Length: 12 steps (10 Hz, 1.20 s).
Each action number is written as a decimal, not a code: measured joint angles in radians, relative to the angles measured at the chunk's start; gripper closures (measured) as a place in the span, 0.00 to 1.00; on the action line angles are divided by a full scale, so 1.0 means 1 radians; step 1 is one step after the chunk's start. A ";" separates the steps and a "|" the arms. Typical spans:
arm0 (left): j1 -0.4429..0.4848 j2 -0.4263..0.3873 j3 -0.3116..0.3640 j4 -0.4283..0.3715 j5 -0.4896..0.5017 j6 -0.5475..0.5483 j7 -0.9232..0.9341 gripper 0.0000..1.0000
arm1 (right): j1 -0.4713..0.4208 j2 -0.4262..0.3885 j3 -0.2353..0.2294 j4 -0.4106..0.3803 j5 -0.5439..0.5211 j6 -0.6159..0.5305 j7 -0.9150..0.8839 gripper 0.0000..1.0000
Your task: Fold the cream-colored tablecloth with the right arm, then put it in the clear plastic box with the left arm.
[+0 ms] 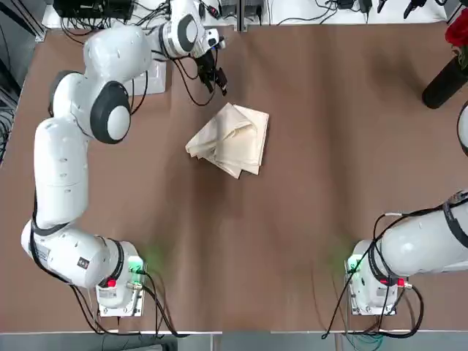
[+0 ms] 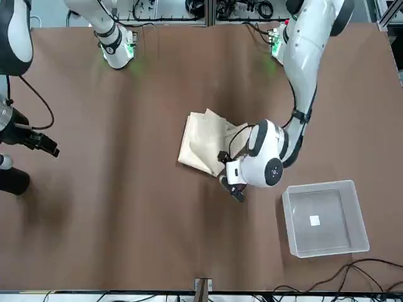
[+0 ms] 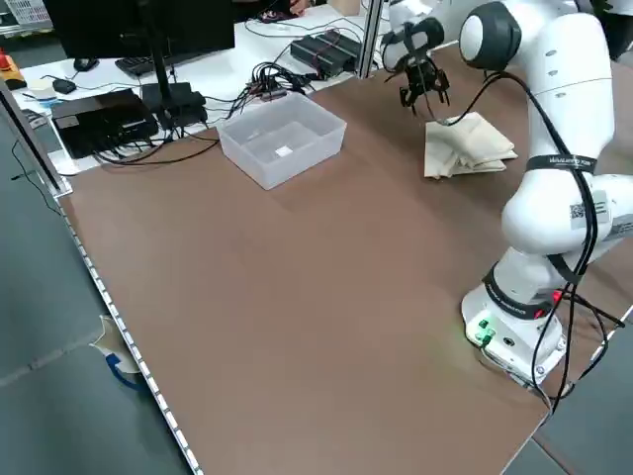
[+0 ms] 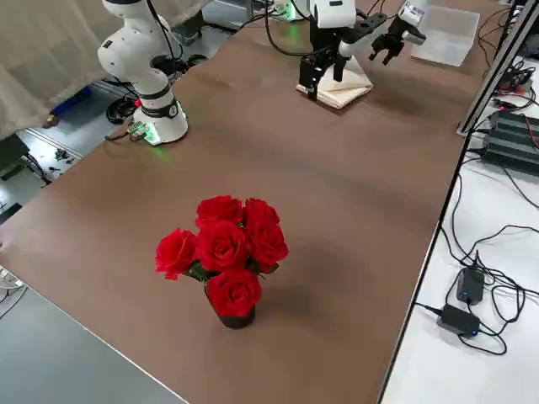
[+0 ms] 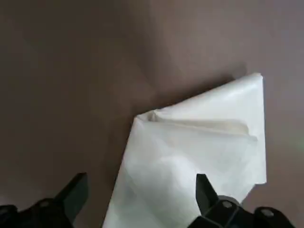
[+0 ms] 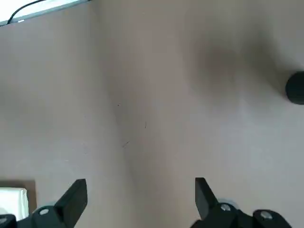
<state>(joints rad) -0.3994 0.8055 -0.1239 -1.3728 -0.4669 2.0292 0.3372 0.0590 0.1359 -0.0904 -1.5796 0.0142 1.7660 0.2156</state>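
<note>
Tabletop [image 1: 314, 146]: brown, below the fingers
Tablecloth [image 1: 234, 139]: likely light, limp; pinch layered edge
Left gripper [image 5: 142, 181]: near cloth, fingers apart
Right gripper [image 6: 143, 183]: farther off, fingers apart

Red roses [image 4: 221, 244] stand up in a black vase [image 4: 237, 320] on the brown worktop [image 4: 278, 168]. A big black screen [image 3: 138, 30] is on a white table [image 3: 237, 69] beside it. Black boxes [image 4: 514, 141] and lots of twisty black wires [image 4: 493, 278] are there too. A bit of a person's hand [image 3: 301, 7] shows near the wires.
</note>
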 joint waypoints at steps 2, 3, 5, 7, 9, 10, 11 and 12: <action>0.014 0.046 0.006 -0.001 -0.086 0.017 0.082 0.00 | 0.000 0.000 0.000 0.000 0.000 0.000 0.000 0.00; 0.028 0.068 0.008 -0.002 -0.117 0.017 0.119 0.00 | 0.000 0.000 0.000 0.000 0.000 0.000 0.000 0.00; 0.033 0.102 0.005 -0.007 -0.165 0.017 0.148 0.00 | 0.000 0.000 0.000 0.000 0.000 0.000 0.000 0.00; 0.027 0.107 -0.004 -0.008 -0.174 0.017 0.148 0.00 | 0.000 0.000 0.000 0.000 0.000 0.000 0.000 0.00; 0.018 0.110 -0.010 -0.013 -0.206 0.017 0.146 0.00 | 0.000 0.000 0.000 0.000 0.000 0.000 0.000 0.00; 0.016 0.114 -0.010 -0.016 -0.220 0.021 0.146 0.00 | 0.000 0.000 0.000 0.000 0.000 0.000 0.000 0.00; 0.013 0.119 -0.011 -0.018 -0.226 0.035 0.145 0.00 | 0.000 0.000 0.000 0.000 0.000 0.000 0.000 0.00; 0.005 0.128 -0.011 -0.020 -0.232 0.050 0.139 0.00 | 0.000 0.000 0.000 0.000 0.000 0.000 0.000 0.00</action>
<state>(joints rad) -0.3939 0.9333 -0.1350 -1.3926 -0.6986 2.0793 0.4762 0.0590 0.1360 -0.0904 -1.5795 0.0142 1.7662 0.2156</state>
